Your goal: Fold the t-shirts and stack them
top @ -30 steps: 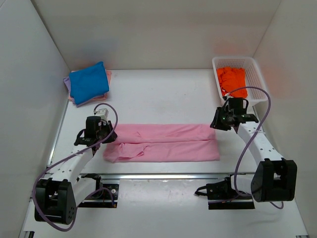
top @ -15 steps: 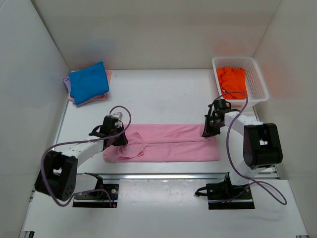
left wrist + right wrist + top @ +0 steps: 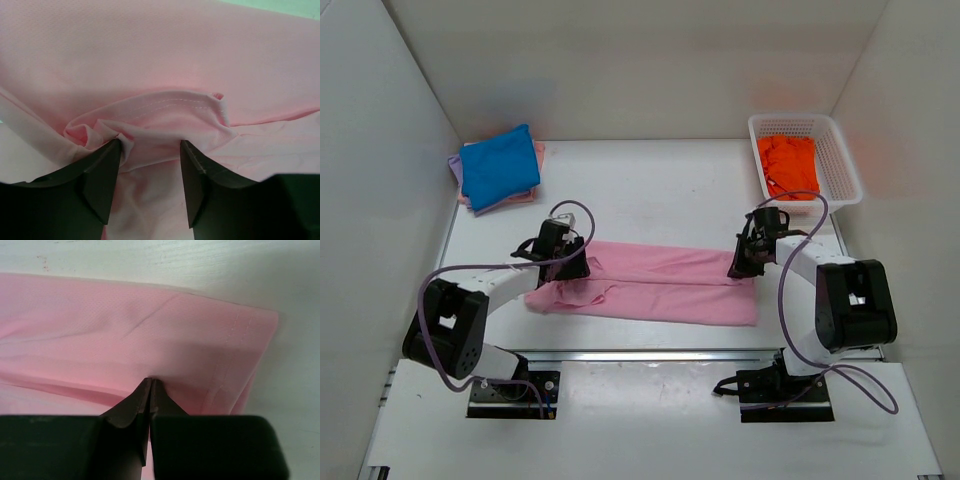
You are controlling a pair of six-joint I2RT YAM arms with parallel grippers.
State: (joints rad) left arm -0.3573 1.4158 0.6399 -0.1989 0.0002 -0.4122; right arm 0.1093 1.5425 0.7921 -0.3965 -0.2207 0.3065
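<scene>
A light pink t-shirt [image 3: 660,290] lies folded into a long band across the middle of the table. My left gripper [image 3: 570,268] is at its left end. In the left wrist view the left gripper [image 3: 150,145] is open, with a bunched hem of the pink t-shirt [image 3: 165,115] lying between the fingertips. My right gripper [image 3: 738,268] is at the band's right end. In the right wrist view the right gripper [image 3: 151,381] is shut, pressing on the pink t-shirt [image 3: 125,340] near its middle fold. A folded blue t-shirt [image 3: 500,165] tops a stack at the back left.
A lavender t-shirt [image 3: 453,168] peeks out under the blue one. A white lattice basket [image 3: 845,170] at the back right holds a crumpled orange t-shirt [image 3: 788,165]. White walls enclose the table on three sides.
My left gripper has moved right onto the shirt's left end, bunched it and opened wider. My right gripper came down on the right end and shut there.
</scene>
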